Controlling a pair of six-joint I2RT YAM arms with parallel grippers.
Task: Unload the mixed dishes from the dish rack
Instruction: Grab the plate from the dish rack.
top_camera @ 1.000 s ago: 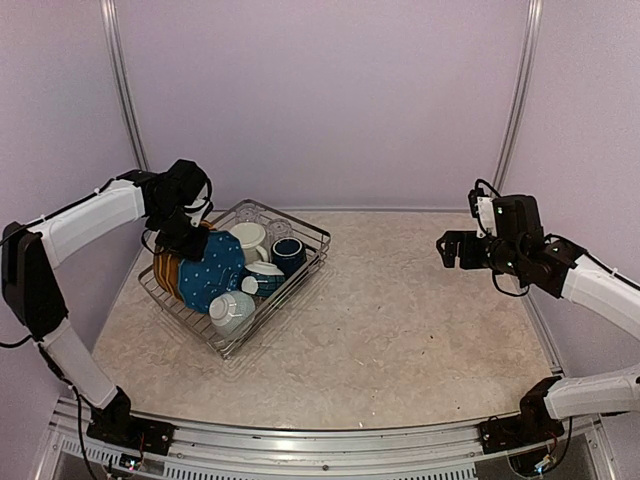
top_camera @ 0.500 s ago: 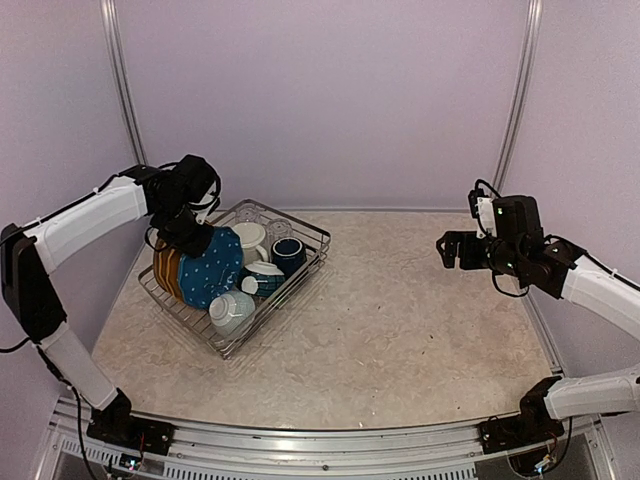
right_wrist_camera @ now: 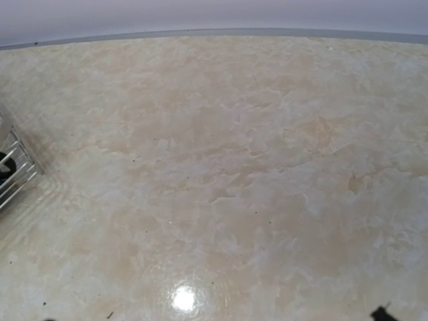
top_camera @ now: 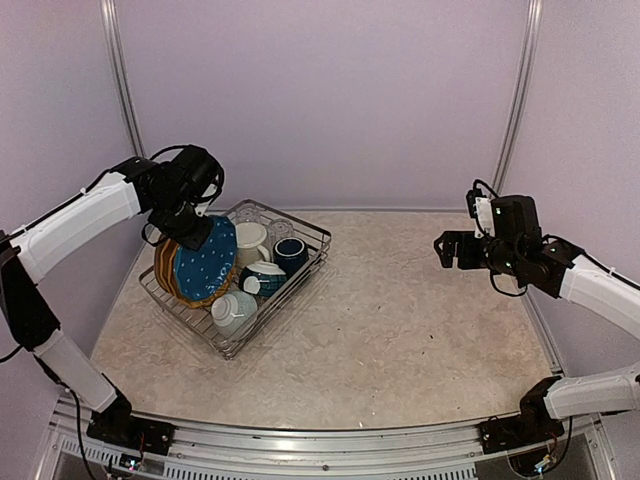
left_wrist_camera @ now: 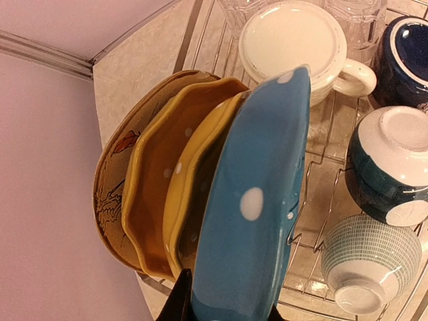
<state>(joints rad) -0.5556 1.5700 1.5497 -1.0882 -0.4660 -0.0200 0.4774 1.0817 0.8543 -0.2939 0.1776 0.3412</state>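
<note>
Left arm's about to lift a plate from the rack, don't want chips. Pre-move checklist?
1. Left gripper fingers straddle the blue white-dotted plate's rim: ok.
2. Blue plate free of the mustard-yellow dotted plate: cannot tell.
3. Plate edge clear of the cream ceramic mug: cannot tell.
4. Right gripper away from the silver wire dish rack: ok.
5. Bare marbled table for set-down: ok.

Blue plate point(left_wrist_camera: 257, 200): you're looking at glossy glazed ceramic.
Yellow plates point(left_wrist_camera: 167, 174): the same shiny glaze.
Mug point(left_wrist_camera: 291, 43): smooth cream glaze.
Rack point(top_camera: 318, 238): bare, shiny metal wire.
Counter point(right_wrist_camera: 234, 167): smooth, polished stone look; you'll notice a bright glare spot.
</note>
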